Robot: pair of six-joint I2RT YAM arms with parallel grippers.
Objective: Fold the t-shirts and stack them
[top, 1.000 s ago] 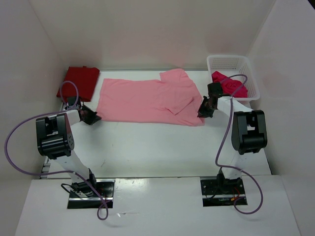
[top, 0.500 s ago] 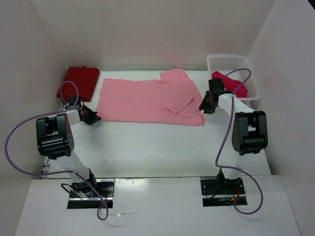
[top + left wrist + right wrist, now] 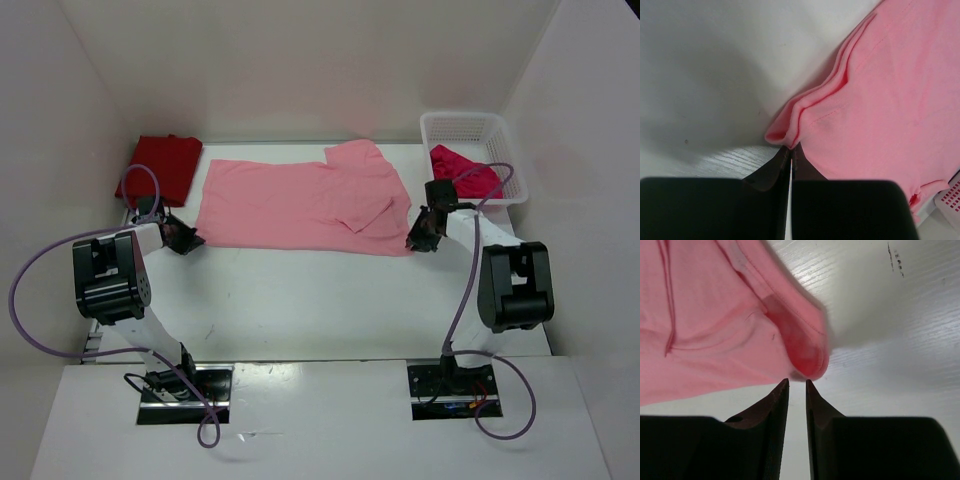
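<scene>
A white tabletop (image 3: 320, 290), walled in on three sides by pale panels, carries the whole scene, with both arms reaching in from its near edge. Across the far middle lies the light pink t-shirt (image 3: 290, 205), spread wide and mostly flat, its body running left to right and one sleeve folded back over the cloth towards the right end. In the far left corner the dark red t-shirt (image 3: 163, 165) rests as a folded block against the wall, just beside the pink shirt's left edge and apart from it. In the far right corner stands the white mesh basket (image 3: 462, 125), holding the bright crimson-pink t-shirt (image 3: 462, 172), crumpled, lying wholly inside behind the near rim. The left hand (image 3: 192, 238) sits low at the pink shirt's near left corner, its fingers clenched together; the wrist view shows that corner bunched into a raised fold right at the fingertips, so it appears to be pinched there, though the tips hide the contact itself. The right hand (image 3: 418, 236) hovers at the shirt's near right corner with its fingers standing a narrow gap apart and nothing between them; from its wrist view the curled corner of pink cloth lies just beyond the tips, released and resting on the tabletop.
</scene>
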